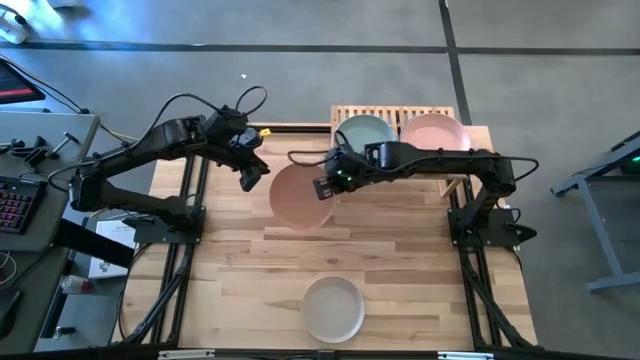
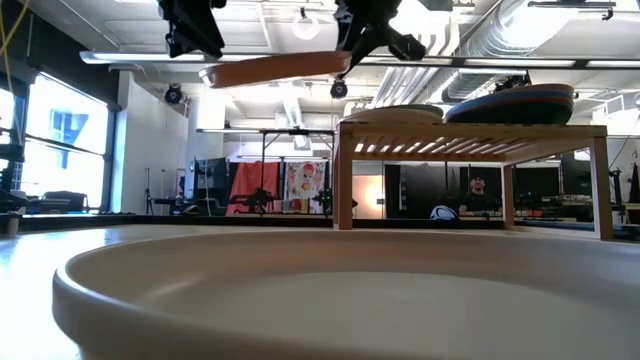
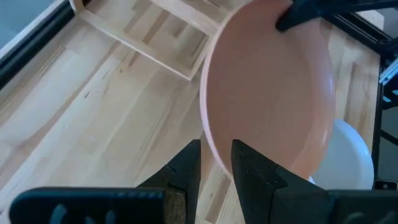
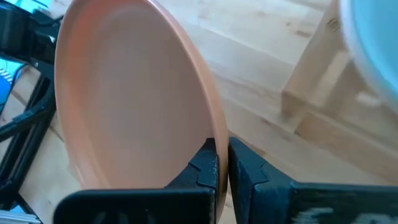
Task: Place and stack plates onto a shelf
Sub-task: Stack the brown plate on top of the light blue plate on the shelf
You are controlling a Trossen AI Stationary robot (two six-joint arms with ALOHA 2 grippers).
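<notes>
Overhead, we note the plank table (image 1: 400, 260) as the largest item, with the slatted shelf (image 1: 345, 113) at its 12 o'clock edge. On the shelf sit a pale green plate (image 1: 366, 131) and, just beside it at 3 o'clock, a pink plate (image 1: 436, 131); the low view shows each resting on other plates. We see a terracotta plate (image 1: 298, 197) held in the air above the table, near the shelf's 7 o'clock corner. A cream plate (image 1: 333, 308) lies at the table's 6 o'clock edge. The right gripper (image 4: 222, 163) is clamped on the terracotta plate's rim. The left gripper (image 3: 216, 163) is just clear of the opposite rim, fingers apart.
</notes>
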